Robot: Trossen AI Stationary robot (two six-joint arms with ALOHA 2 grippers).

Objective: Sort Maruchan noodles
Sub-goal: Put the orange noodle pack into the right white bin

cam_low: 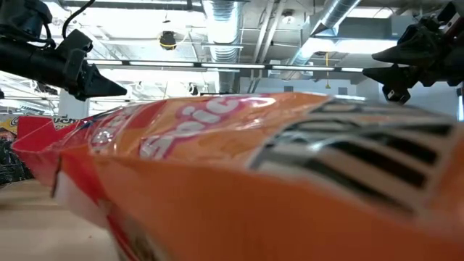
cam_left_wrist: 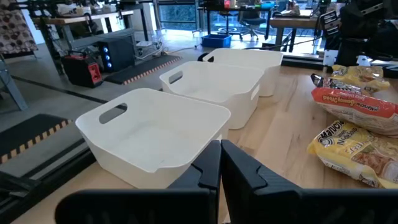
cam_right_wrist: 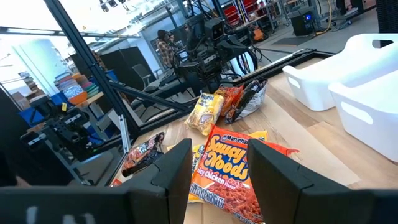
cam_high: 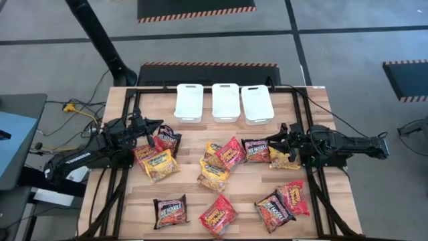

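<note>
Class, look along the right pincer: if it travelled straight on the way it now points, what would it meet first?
Most likely the left arm, not the red Maruchan packet, which lies framed between the open right pincer fingers in its wrist view. Depth is unclear, but the pincer looks raised above the table, so it would pass over the packet.

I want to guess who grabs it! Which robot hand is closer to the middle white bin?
Right, narrowly. The right gripper sits just past the middle white bin's right neighbor; the left gripper is slightly farther off.

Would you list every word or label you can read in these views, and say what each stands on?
"Maruchan", "Chicken": red packet, right wrist view.
"Maruchan", partly: yellow packet, left wrist view.
"Spic", cut off: orange packet, low view.
Other packet print is too small or blurred; the white bins carry none.
</note>
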